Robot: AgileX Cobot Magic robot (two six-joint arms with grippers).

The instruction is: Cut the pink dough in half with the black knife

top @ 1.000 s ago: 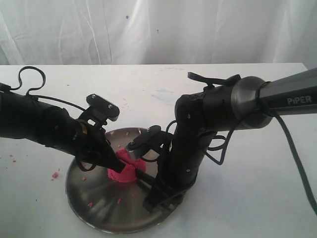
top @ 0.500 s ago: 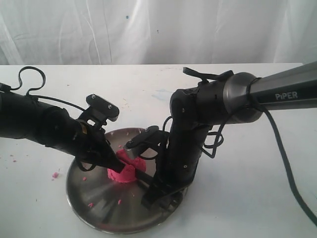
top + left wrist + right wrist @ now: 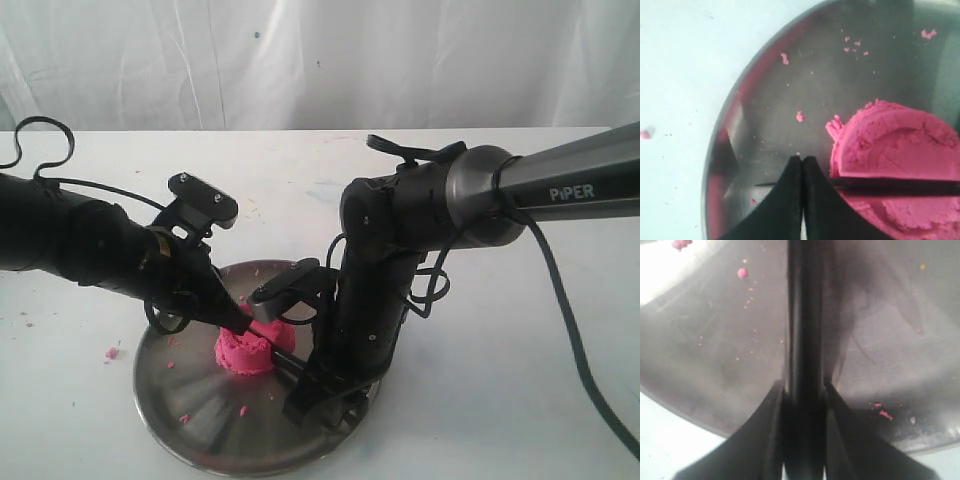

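Note:
The pink dough [image 3: 245, 352] sits as a grainy dome near the middle of the steel plate [image 3: 200, 405]. The black knife [image 3: 287, 362] lies across it, and its thin blade [image 3: 900, 186] is sunk in a straight line through the dough [image 3: 895, 145]. My right gripper [image 3: 305, 393] is shut on the knife handle [image 3: 802, 315], low over the plate's near right side. My left gripper [image 3: 238, 320] is shut with its tips [image 3: 802, 159] together, over the blade just beside the dough. Whether it touches the blade is hidden.
Pink crumbs are scattered on the plate [image 3: 765, 100] and on the white table, one lump [image 3: 110, 352] left of the plate. The plate's rim [image 3: 685, 405] runs close under the right gripper [image 3: 804, 385]. A white curtain hangs behind the table.
My left arm has risen and shifted a little, uncovering more of the dough's top. The right arm has edged left with the knife still in the dough.

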